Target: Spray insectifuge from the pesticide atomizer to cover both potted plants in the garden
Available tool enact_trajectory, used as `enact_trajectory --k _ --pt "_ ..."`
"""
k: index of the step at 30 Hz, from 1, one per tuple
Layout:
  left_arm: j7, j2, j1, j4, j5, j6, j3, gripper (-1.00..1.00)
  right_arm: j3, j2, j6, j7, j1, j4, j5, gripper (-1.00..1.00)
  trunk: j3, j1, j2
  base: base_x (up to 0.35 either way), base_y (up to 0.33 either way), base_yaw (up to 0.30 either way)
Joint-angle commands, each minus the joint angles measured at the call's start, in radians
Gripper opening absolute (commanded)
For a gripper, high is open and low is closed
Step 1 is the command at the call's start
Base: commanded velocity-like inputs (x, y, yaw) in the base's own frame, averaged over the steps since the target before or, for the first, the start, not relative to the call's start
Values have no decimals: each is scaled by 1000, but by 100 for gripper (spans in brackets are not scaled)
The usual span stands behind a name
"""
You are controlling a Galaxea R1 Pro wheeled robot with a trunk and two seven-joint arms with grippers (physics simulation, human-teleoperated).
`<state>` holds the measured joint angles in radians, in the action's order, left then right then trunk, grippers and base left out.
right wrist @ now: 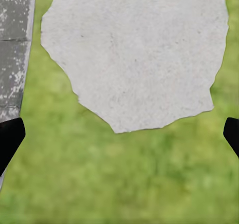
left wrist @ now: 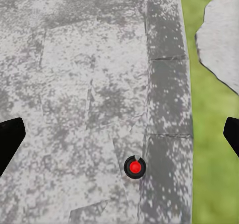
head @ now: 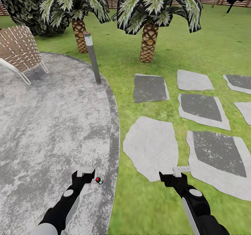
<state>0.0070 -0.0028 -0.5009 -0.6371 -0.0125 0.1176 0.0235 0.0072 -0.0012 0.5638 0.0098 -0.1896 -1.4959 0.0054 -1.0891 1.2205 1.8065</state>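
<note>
Jaws of left gripper point(head: 85, 171) and right gripper point(head: 181, 169) spread wide, empty; left over grey patio point(head: 52, 123), small red-topped object point(head: 99, 180) at its 3 o'clock; right above lawn point(head: 139, 207), pale stone point(head: 150, 146) at 11; post point(head: 92, 57) and palms point(head: 148, 26) at 12; atomizer's place unclear.

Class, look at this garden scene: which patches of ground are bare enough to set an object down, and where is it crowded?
Free: the grey patio between the wicker chair and its curved edge, apart from a small red-topped object by the left gripper; the pale stepping stone ahead of the right gripper. Crowded: the lawn around the palms and the post.
</note>
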Motion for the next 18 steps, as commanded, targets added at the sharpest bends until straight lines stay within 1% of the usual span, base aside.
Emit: enact_trajectory --k 1,18 --pt "1 0 -1 0 -1 3 1 100 0 0 5 1 0 -1 1 100 -5 4 8 0 0 0" --pt "1 0 0 0 -1 5 2 100 0 0 5 2 0 -1 1 100 -86 69 127 0 0 0"
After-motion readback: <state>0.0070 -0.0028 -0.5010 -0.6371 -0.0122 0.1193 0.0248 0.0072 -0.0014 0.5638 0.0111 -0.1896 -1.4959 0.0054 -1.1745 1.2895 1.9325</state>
